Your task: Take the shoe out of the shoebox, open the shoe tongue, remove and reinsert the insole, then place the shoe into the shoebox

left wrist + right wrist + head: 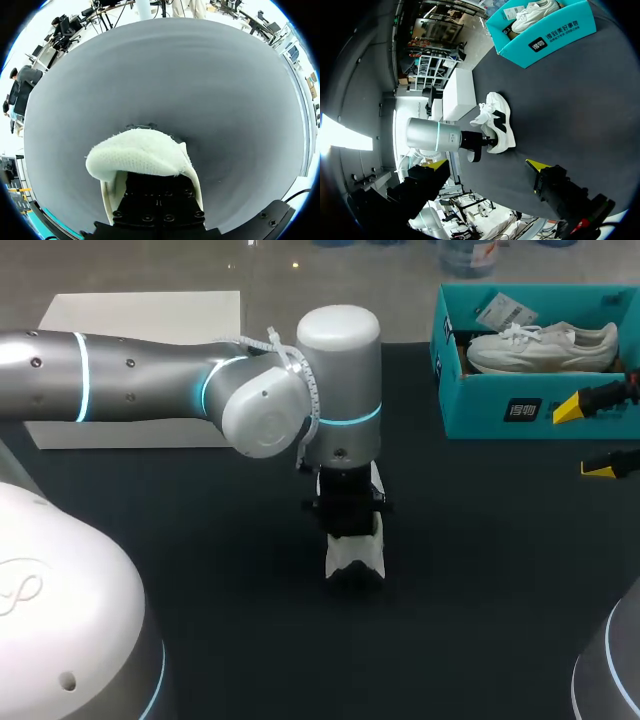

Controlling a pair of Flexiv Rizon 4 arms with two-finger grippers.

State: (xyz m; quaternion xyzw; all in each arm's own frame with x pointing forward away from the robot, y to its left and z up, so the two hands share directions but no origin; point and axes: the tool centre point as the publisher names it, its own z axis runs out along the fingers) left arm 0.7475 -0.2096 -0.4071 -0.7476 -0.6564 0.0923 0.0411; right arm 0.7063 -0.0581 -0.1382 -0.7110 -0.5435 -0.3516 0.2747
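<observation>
One shoe [502, 127] is out of the shoebox [480, 410], under the left gripper [350, 525] — its grip I cannot tell, the right gripper [588, 438] stands apart — so insole and return probably remain.

Left arm [150, 375] extends inward, bent straight down; right gripper [588, 438], jaws wide apart.

Shoe and shoebox, position check
The white shoe [355, 555] with black side marks is standing upright directly under the left gripper [485, 141], its knit upper draping over that gripper. The teal shoebox [480, 410] is sitting open, well apart from it, holding a second white shoe [545, 345].
</observation>
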